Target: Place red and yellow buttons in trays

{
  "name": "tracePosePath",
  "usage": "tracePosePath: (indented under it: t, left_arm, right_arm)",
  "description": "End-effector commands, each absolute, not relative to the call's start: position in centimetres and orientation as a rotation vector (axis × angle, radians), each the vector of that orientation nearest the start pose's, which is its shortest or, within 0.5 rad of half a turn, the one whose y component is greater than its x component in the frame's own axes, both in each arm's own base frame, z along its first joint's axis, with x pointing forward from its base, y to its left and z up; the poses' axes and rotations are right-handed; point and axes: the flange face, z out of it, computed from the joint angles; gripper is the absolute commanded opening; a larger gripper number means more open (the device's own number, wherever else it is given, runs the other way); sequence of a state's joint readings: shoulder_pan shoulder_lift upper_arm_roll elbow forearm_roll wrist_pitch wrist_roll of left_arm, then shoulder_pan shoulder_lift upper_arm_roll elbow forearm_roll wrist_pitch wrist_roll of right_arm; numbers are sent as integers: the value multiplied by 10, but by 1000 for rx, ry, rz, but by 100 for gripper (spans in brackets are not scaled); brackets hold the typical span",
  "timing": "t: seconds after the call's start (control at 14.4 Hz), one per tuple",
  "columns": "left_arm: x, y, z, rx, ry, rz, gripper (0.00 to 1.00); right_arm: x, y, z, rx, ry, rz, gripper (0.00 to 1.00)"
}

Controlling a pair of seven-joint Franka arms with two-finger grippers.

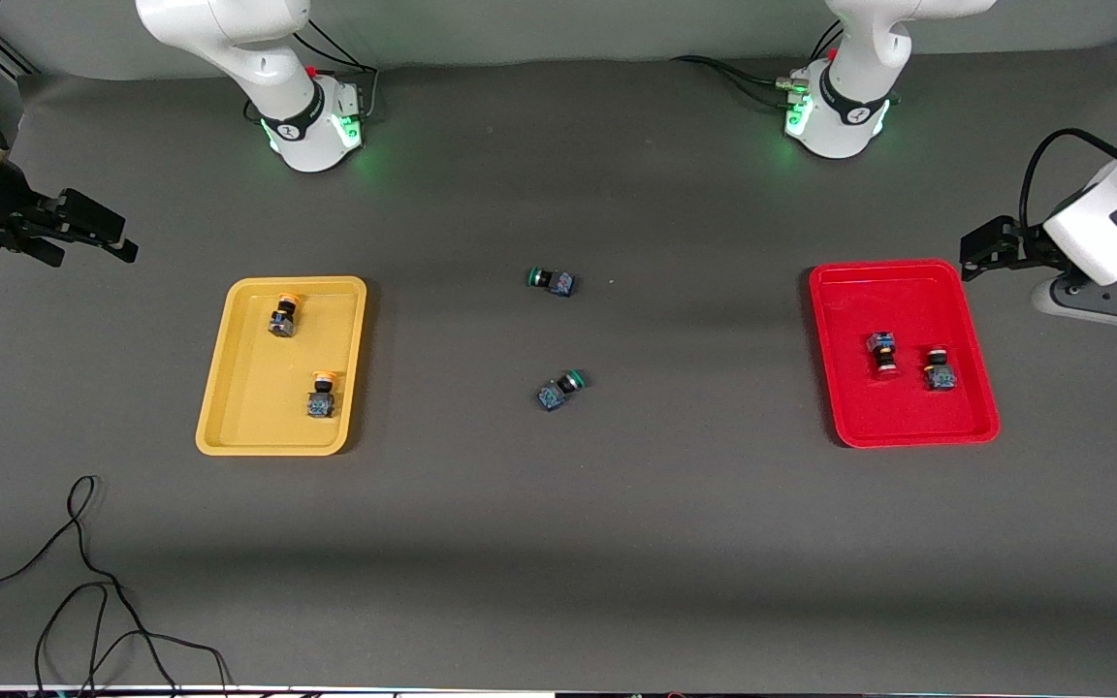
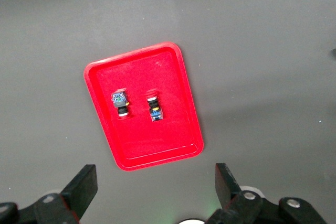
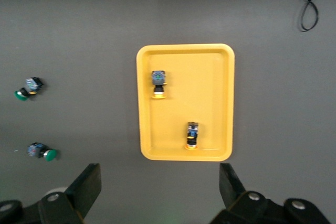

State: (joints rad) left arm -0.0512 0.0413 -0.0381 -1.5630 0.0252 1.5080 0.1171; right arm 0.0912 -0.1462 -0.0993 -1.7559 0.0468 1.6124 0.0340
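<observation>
The yellow tray [image 1: 248, 407] holds two orange-yellow-capped buttons [image 1: 283, 316] [image 1: 323, 396], lying apart. The red tray [image 1: 859, 407] holds two red-capped buttons [image 1: 882, 353] [image 1: 940, 370], side by side. My right gripper [image 1: 117, 240] is open and empty, up over the table at the right arm's end, off the yellow tray. Its wrist view shows the open gripper [image 3: 160, 184], the yellow tray [image 3: 210, 93] and both buttons [image 3: 158, 83] [image 3: 192, 136]. My left gripper [image 1: 971, 257] is open and empty, up beside the red tray's corner. Its wrist view shows the open gripper [image 2: 155, 184], the red tray [image 2: 157, 145] and both buttons [image 2: 120, 103] [image 2: 153, 108].
Two green-capped switches [image 1: 552, 281] [image 1: 560, 389] lie on the dark table between the trays; they also show in the right wrist view [image 3: 29, 88] [image 3: 42, 152]. A loose black cable [image 1: 83, 582] lies near the front camera at the right arm's end.
</observation>
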Motion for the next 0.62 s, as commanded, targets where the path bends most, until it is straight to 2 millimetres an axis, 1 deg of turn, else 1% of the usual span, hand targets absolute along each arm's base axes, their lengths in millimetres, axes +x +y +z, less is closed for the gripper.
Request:
tracePosePath:
  t: [0.0,0.07,0.28,0.42,0.55]
  left_arm:
    - [548,-42,612,-3110,293,156,100]
    - [547,-41,613,-3111,289,154,100]
    - [546,-40,615,-3111,281,151,100]
    - [547,-42,615,-3113,260,144,100]
    - [546,-41,615,-3114,243,146,100]
  right_arm:
    - [510,1,617,-3149,2,-16,100]
    - [510,0,617,-3151,4,-11,100]
    - [519,-1,612,-3155,6,-7,100]
    - [519,0,611,-3155,6,-2,100]
    - [524,1,603,-3157,6,20,100]
